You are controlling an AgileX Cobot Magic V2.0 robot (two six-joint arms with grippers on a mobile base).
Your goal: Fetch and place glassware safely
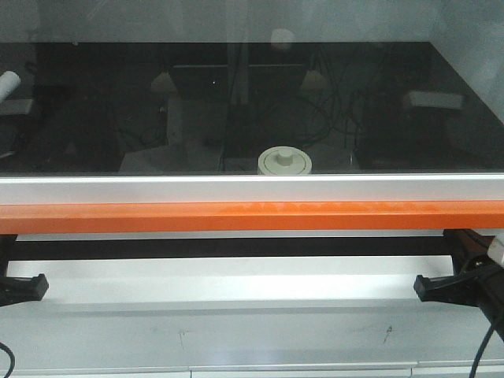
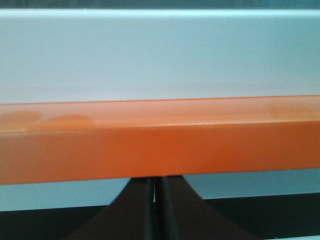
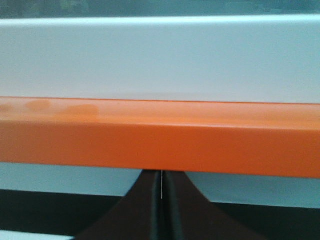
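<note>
Lidded glass jar sat centred on dark glossy surface, just behind orange rail. Left gripper and right gripper hung below rail, fingers pressed together, empty. Likely best: keep fingers shut under rail, push it up to raise glass sash.

Looked like a lab or test bay, not a home: glass sash edged in white metal trim over an orange rail, with loose cables and boxy equipment showing in its dark surface.
</note>
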